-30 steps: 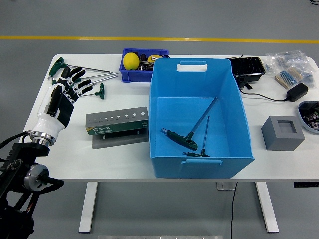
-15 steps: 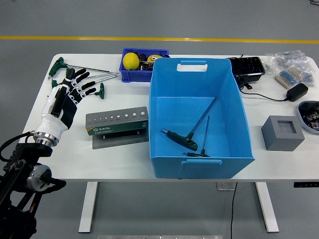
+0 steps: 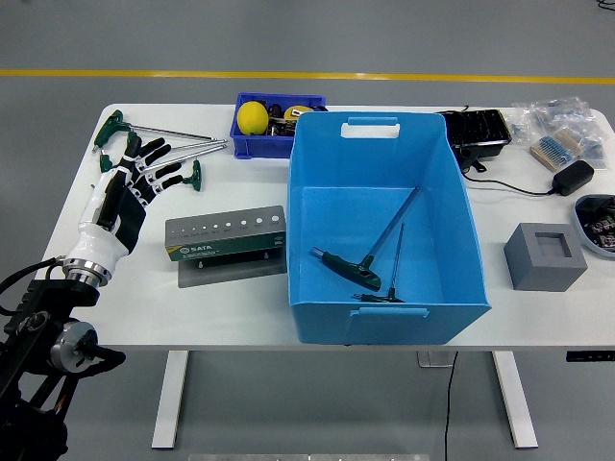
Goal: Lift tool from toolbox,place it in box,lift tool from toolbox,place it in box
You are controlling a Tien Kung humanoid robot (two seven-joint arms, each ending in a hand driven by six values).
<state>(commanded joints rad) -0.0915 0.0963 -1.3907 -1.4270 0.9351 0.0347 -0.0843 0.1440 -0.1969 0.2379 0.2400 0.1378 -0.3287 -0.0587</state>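
A big blue box [image 3: 384,230] stands mid-table with two green-handled T-wrenches [image 3: 363,264] lying inside it. Left of the box sits the grey and green tool holder [image 3: 226,240], its row of holes showing no tools. Several more green-handled T-wrenches [image 3: 159,144] lie on the table at the far left. My left hand [image 3: 142,171] hovers over those wrenches with fingers spread, holding nothing. The right arm does not show.
A small blue bin [image 3: 264,120] with a yellow ball stands behind the box. At the right are a black tray [image 3: 476,130], a black adapter [image 3: 575,175] with cable, plastic bags [image 3: 562,125], a grey foam block [image 3: 544,255] and a bowl [image 3: 598,226].
My left hand has barely moved, staying open over the loose wrenches. Nothing else has moved.
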